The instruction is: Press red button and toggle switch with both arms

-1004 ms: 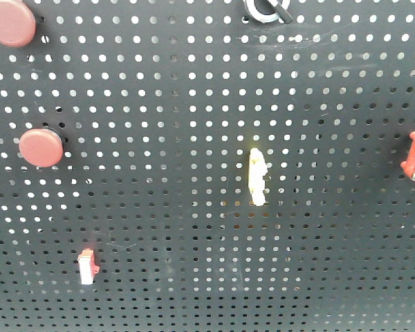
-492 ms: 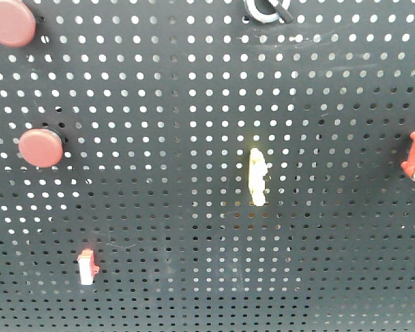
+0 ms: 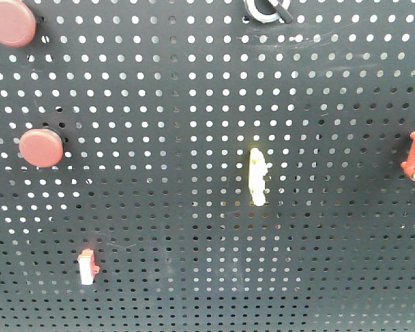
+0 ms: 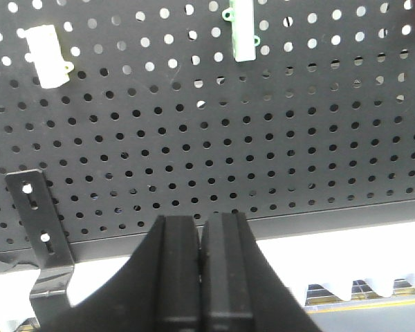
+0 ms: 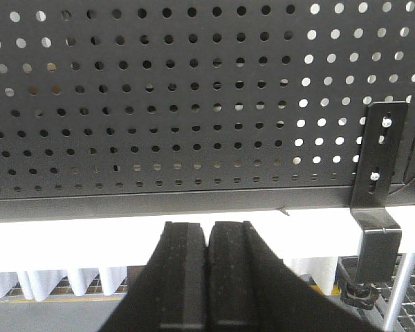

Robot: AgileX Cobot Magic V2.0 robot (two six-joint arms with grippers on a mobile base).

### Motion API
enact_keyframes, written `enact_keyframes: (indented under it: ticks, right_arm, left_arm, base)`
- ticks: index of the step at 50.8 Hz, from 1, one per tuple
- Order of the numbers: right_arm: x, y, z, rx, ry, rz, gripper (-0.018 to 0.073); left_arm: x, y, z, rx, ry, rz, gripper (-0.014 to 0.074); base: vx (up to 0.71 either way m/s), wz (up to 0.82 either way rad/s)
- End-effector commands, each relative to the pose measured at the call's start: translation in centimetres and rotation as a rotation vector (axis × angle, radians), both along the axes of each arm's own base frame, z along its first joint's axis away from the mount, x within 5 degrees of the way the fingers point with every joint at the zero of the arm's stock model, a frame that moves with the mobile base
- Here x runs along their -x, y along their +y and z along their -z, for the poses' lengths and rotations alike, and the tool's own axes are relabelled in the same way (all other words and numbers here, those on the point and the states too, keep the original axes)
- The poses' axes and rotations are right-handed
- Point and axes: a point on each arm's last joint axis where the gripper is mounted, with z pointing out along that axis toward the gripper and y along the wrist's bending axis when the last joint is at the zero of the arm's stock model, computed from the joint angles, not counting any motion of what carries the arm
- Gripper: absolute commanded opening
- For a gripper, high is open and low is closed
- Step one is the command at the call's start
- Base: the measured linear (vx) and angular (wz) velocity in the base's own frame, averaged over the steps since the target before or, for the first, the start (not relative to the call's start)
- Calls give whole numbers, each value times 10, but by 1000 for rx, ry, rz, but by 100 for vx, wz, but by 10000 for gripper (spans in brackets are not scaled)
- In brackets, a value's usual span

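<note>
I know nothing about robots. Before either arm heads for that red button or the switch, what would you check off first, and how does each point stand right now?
1. The larger red button in view on the pegboard, nothing covering it: ok.
2. The toggle switch fully in view: not ok, the front view's top edge cuts it off.
3. Left end effector shut for pushing: ok, pads together.
4. Right end effector shut: ok.
5. Arms lined up with their targets: not ok, both wrist views face the board's lower edge.
6. Switch's current setting: cannot tell.
</note>
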Motion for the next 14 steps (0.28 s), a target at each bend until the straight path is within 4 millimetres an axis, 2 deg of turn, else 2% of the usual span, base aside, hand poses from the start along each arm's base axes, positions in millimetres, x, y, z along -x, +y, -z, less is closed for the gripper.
enact_keyframes:
  ticks: [1,14]
  right_arm:
    - [-1,0,-5,18,-84,-2,0]
    - [-1,0,-5,18,-84,-2,0]
  left_arm:
    - [-1,-1,3,16,-57,9,2]
    - [-1,-1,3,16,-57,9,2]
  base:
    - [0,0]
    - [0,0]
